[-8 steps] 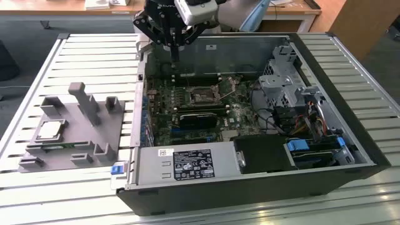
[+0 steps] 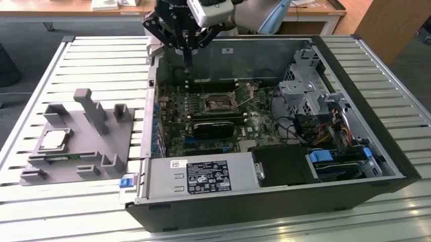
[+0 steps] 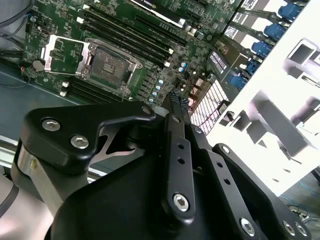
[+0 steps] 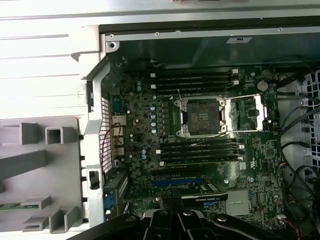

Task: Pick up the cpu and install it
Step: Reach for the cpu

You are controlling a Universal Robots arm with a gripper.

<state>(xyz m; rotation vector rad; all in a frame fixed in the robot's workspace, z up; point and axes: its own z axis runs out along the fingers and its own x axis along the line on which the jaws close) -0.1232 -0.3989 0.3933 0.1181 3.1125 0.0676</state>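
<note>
Over the far wall of the open computer case (image 2: 269, 126), the arm hangs w/ its pincer (image 2: 186, 65) pointing straight down. The fingers are clenched together on nothing, tips near the case's far corner on the exterior view's left.

Exterior view: a grey fixture (image 2: 70, 118) lies beside the case, on the exterior view's left. The cpu (image 2: 55, 138) sits flat in a recess of it, well apart from the pincer, w/ a green memory stick (image 2: 64, 157) slotted just beside it.

First wrist view looks down into the case at the motherboard (image 4: 150, 150). The socket (image 4: 202, 117) is bare, its retention frame (image 4: 245, 112) flipped open next to it, memory slots on either side. Second wrist view has the pincer's black linkages up close, same socket beyond the tips.

Case & fixture rest on a white slatted desk (image 2: 101, 60). Wood-coloured furniture (image 2: 54, 7) and grey floor (image 2: 27, 35) lie beyond the case.
</note>
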